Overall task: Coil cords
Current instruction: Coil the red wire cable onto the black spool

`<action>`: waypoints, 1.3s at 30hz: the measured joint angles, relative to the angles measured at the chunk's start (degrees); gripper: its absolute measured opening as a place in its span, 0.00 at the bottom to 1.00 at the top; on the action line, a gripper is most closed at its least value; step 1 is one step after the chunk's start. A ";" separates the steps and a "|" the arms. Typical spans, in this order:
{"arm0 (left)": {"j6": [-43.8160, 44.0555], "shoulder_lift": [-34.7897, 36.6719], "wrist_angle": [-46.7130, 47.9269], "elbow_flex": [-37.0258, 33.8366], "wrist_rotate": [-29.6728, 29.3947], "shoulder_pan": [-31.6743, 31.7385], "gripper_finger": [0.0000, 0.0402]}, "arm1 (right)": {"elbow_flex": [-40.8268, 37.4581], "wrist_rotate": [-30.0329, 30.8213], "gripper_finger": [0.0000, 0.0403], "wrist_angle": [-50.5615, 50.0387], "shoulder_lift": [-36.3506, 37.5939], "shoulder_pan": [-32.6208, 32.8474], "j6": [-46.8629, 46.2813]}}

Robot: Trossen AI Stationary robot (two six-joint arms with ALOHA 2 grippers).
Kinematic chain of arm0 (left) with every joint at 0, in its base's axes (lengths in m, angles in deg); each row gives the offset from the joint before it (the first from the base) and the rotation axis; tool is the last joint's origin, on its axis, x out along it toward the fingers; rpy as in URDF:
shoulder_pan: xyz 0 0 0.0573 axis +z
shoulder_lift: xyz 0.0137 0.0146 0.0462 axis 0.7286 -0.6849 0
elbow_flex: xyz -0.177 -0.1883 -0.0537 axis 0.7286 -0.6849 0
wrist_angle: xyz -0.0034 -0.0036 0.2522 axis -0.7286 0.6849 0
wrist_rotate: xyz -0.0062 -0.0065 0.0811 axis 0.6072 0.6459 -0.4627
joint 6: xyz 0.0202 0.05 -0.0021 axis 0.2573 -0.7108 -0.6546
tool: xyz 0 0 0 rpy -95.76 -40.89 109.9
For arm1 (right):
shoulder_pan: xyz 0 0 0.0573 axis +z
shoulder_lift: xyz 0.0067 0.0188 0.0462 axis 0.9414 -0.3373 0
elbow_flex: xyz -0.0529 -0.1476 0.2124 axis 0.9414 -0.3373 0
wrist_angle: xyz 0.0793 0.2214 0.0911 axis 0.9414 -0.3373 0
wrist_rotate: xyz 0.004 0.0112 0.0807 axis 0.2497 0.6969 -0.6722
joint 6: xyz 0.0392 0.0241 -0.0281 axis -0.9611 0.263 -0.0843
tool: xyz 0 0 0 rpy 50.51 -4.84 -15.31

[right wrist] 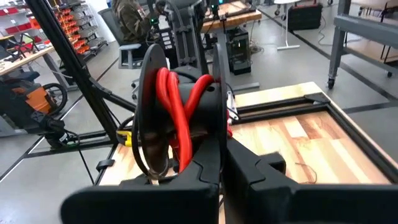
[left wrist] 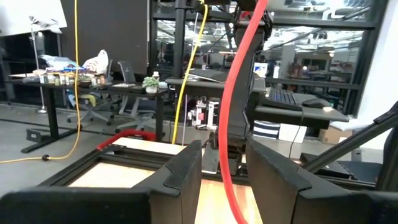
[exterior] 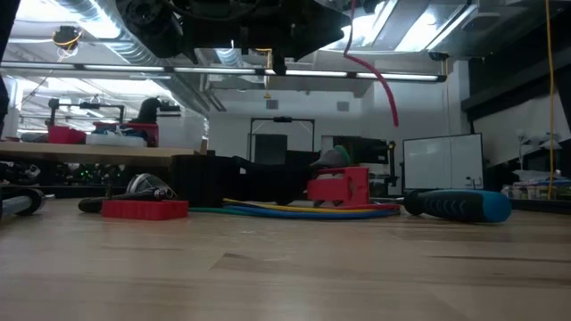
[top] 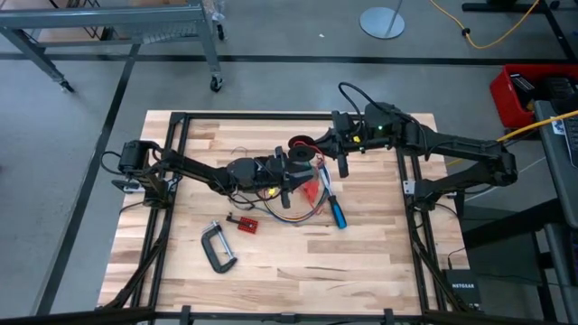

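My right gripper (right wrist: 221,167) is shut on a black spool (right wrist: 180,118) with a red cord (right wrist: 177,106) wound on it, held high over the table's middle (top: 302,147). From the spool the red cord (left wrist: 239,93) hangs down between the open fingers of my left gripper (left wrist: 224,158), which stands level just near of the spool (top: 293,178); I cannot tell whether it touches them. In the low view the cord (exterior: 382,80) dangles clear of the table. A bundle of multi-coloured cords (top: 293,215) lies flat on the wood (exterior: 303,210). My right gripper pinches the rim of one spool flange (right wrist: 219,146) between its two fingers, coming about level from the table's right side. The spool stands on edge, its axis level, lifted clear of the table, with the red cord trailing down from it.
A blue-handled screwdriver (top: 336,213) lies right of the coloured cords. A small red block (top: 242,223) and a black C-clamp (top: 217,248) lie toward the near left. Another red block (exterior: 339,187) stands behind the cords. A black frame (top: 271,116) borders the tabletop.
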 joint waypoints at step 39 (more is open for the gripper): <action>19.75 1.29 18.41 0.04 -9.13 0.13 0.00 | 0.00 -0.84 0.01 -11.78 -0.17 -0.07 0.96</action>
